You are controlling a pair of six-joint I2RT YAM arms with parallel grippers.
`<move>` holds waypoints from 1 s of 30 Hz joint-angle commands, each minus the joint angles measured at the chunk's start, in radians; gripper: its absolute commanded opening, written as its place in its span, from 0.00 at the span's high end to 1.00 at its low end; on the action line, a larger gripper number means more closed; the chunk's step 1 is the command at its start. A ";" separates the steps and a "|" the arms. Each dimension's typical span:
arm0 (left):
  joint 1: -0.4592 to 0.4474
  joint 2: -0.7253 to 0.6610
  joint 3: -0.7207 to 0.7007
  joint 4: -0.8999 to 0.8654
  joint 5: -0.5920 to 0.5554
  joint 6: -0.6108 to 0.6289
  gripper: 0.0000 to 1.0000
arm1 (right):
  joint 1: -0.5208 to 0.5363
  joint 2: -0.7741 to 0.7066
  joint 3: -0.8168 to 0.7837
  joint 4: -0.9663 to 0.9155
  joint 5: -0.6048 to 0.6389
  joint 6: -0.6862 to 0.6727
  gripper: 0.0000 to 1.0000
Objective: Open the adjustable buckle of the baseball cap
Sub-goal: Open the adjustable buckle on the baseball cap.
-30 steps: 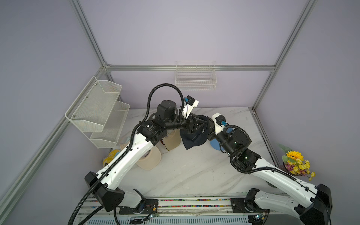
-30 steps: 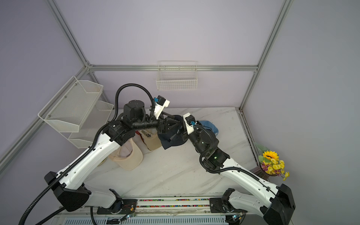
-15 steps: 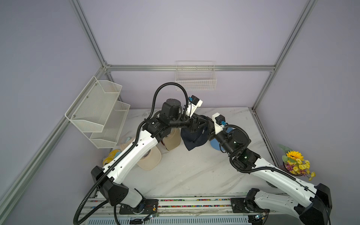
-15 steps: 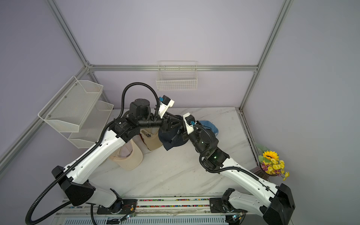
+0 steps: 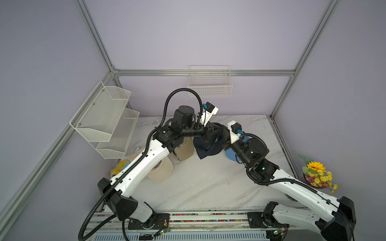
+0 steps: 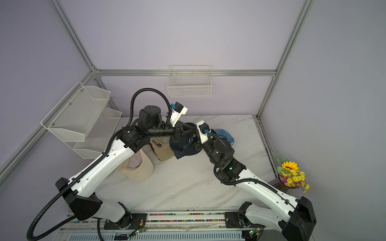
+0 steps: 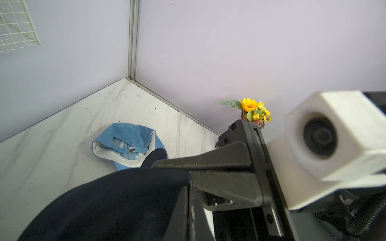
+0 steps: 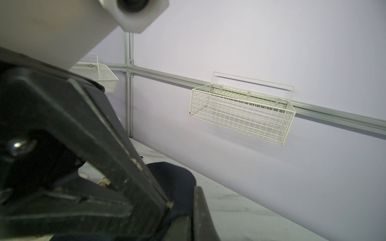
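Stretching in from lower left, the left arm [image 5: 146,162] meets the right arm [image 5: 292,185], angled in from lower right, mid-frame above the surface [image 5: 208,187]. The left fingers [image 7: 179,219] and right fingers [image 8: 202,219] each clamp tight on the navy cap [image 5: 206,149] hanging between them.

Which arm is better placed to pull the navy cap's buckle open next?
Left, probably. The left gripper and right gripper are both shut on the navy cap. The right arm, folded close, can anchor while the left pulls away. Buckle not visible.
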 commanded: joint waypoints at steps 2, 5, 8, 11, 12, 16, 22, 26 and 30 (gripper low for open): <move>-0.002 -0.047 0.032 0.006 -0.040 0.007 1.00 | -0.002 -0.014 0.020 0.050 0.016 0.010 1.00; -0.002 -0.069 0.012 -0.005 -0.070 0.007 1.00 | -0.002 -0.011 0.026 0.056 0.033 0.009 1.00; -0.002 -0.128 -0.037 -0.018 -0.111 0.007 1.00 | -0.002 0.009 0.062 0.055 0.085 -0.003 1.00; -0.002 -0.178 -0.107 -0.024 -0.149 0.007 1.00 | -0.003 0.035 0.109 0.053 0.097 -0.012 1.00; -0.002 -0.191 -0.127 -0.027 -0.157 0.007 1.00 | -0.002 0.043 0.123 0.051 0.096 -0.013 1.00; -0.002 -0.242 -0.208 -0.020 -0.182 -0.009 1.00 | -0.002 0.087 0.189 0.054 0.076 -0.009 1.00; -0.002 -0.292 -0.338 0.014 -0.201 -0.040 1.00 | -0.003 0.153 0.313 0.046 0.049 0.005 1.00; -0.002 -0.365 -0.454 0.047 -0.211 -0.068 1.00 | -0.004 0.196 0.398 0.019 0.041 -0.009 1.00; -0.002 -0.431 -0.507 0.066 -0.233 -0.082 1.00 | -0.004 0.212 0.431 0.011 0.022 0.008 1.00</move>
